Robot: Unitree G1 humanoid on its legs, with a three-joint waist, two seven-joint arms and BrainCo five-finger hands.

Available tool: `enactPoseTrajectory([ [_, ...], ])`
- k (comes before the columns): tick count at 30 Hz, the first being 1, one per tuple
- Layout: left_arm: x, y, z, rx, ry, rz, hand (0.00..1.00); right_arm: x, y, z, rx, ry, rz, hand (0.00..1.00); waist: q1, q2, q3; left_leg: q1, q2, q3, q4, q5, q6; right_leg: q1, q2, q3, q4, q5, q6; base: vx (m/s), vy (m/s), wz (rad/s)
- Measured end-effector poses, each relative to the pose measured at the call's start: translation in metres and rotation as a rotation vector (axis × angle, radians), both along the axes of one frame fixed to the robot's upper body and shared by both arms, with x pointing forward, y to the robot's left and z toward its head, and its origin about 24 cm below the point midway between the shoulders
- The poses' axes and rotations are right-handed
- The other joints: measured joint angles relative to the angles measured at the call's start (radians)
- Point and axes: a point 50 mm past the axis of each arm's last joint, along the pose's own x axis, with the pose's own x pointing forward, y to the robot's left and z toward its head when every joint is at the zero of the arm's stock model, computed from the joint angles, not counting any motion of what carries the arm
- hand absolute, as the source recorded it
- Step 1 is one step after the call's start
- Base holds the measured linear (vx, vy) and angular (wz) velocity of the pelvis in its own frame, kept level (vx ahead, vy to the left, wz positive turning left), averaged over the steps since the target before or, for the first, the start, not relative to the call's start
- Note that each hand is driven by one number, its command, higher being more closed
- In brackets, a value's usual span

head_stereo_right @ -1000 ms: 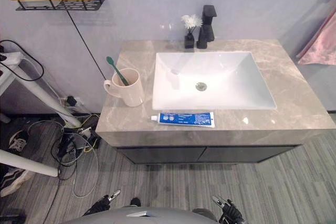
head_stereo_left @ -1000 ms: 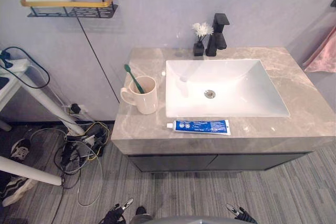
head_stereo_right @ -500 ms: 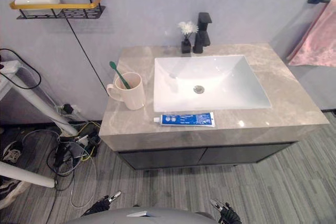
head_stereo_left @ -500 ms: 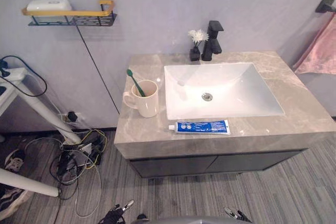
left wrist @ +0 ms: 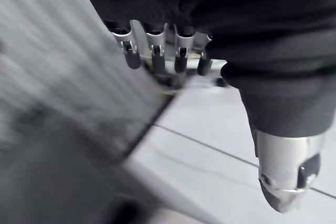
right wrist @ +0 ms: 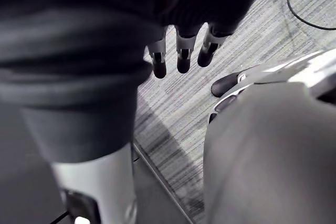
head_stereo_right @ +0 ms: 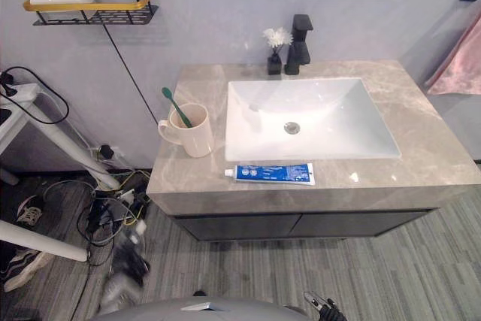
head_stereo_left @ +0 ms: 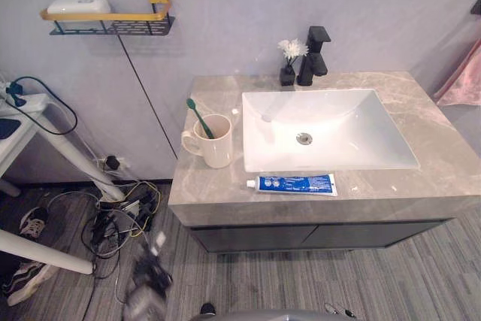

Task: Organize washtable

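Left hand (left wrist: 181,51) swings up at the washtable's left front, right hand (right wrist: 182,56) hangs low before it, fingers loose, apart, holding nothing. I judge I'm only approaching; next I'd reach for the toothpaste tube (head_stereo_left: 294,183) lying on the countertop (head_stereo_left: 218,92) just in front of the basin (head_stereo_left: 361,125). One tube, one mug (head_stereo_left: 214,143), one green toothbrush (head_stereo_left: 197,116) in it, one faucet (head_stereo_left: 316,54), one flower vase (head_stereo_left: 288,73).

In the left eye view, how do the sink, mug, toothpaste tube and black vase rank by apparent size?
Largest: sink, clearly.
Middle: mug and toothpaste tube. They look similar in area, the tube longer and the mug taller, so I leave them unranked.
Smallest: black vase.
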Motion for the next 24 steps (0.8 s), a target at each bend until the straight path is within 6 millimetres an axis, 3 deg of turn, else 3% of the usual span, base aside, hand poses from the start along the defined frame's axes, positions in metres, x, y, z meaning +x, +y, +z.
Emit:
enactPoseTrajectory([
  [1,0.007,0.013,0.029,0.113,-0.091,0.045,0.00,-0.002,-0.002,0.000,-0.005,0.002,-0.014,0.00,0.000,0.008,-0.005,0.000,-0.001,0.000,0.000,0.000,0.000,0.007,-0.001,-0.001,-0.002,0.000,0.000,0.05,-0.012,0.05],
  [3,0.011,0.025,0.062,0.264,-0.174,0.094,0.00,-0.006,-0.004,0.001,-0.010,0.004,-0.038,0.00,0.000,0.020,-0.012,0.004,-0.003,-0.002,0.000,0.000,0.000,0.015,-0.002,-0.006,-0.006,0.000,0.000,0.05,-0.015,0.07],
  [6,0.016,0.022,0.098,0.455,-0.232,0.114,0.00,-0.011,-0.007,0.001,-0.013,0.008,-0.058,0.00,0.006,0.032,-0.021,0.005,-0.003,-0.005,0.001,0.000,0.000,0.022,-0.002,-0.010,-0.006,0.000,-0.001,0.01,-0.005,0.08],
  [8,0.025,-0.003,0.141,0.711,-0.318,0.035,0.00,-0.014,-0.007,0.001,-0.004,0.006,-0.069,0.00,0.027,0.032,-0.021,0.002,-0.003,-0.011,0.009,0.000,0.000,0.026,-0.002,-0.011,-0.006,0.000,-0.001,-0.04,0.009,0.08],
  [10,0.030,-0.023,0.162,0.799,-0.403,-0.026,0.00,-0.015,-0.007,0.001,-0.001,0.005,-0.071,0.00,0.027,0.032,-0.021,0.002,-0.003,-0.015,0.013,0.000,0.000,0.029,-0.002,-0.014,-0.004,0.000,-0.001,-0.05,0.017,0.05],
  [11,0.033,-0.043,0.177,0.847,-0.489,-0.092,0.00,-0.015,-0.007,0.001,0.000,0.004,-0.070,0.00,0.026,0.032,-0.021,0.002,-0.003,-0.015,0.015,0.000,0.001,0.029,-0.003,-0.013,0.000,0.000,-0.001,-0.06,0.023,0.02],
  [15,0.035,-0.103,0.206,0.937,-0.722,-0.368,0.00,-0.016,-0.007,0.001,0.004,0.003,-0.062,0.00,0.011,0.035,-0.023,0.001,-0.003,-0.014,0.011,0.002,0.004,0.020,-0.004,-0.009,0.013,-0.002,-0.002,-0.05,0.022,-0.02],
  [17,0.036,-0.122,0.213,0.971,-0.795,-0.486,0.00,-0.016,-0.008,0.001,0.002,0.006,-0.058,0.00,0.003,0.035,-0.023,0.002,-0.003,-0.014,0.009,0.004,0.006,0.017,-0.004,-0.009,0.015,-0.002,-0.002,-0.02,0.007,0.00],
  [19,0.038,-0.155,0.221,1.040,-0.909,-0.748,0.00,-0.017,-0.008,0.001,0.006,0.007,-0.054,0.00,0.000,0.037,-0.025,0.003,-0.003,-0.014,0.009,0.012,0.008,0.017,-0.004,-0.009,0.019,-0.001,-0.002,0.00,0.000,0.00],
  [22,0.029,-0.187,0.228,1.221,-1.025,-1.028,0.00,-0.017,-0.008,0.001,0.015,0.005,-0.039,0.00,-0.008,0.037,-0.026,0.004,-0.002,-0.013,0.009,0.012,0.008,0.019,-0.004,-0.008,0.020,-0.001,-0.002,0.00,0.000,0.00],
  [24,0.028,-0.192,0.232,1.258,-1.065,-1.073,0.00,-0.018,-0.007,0.000,0.032,0.012,-0.037,0.00,-0.016,0.038,-0.027,0.005,-0.002,-0.011,0.009,0.012,0.008,0.018,-0.004,-0.006,0.020,-0.001,-0.002,0.00,0.000,0.00],
])
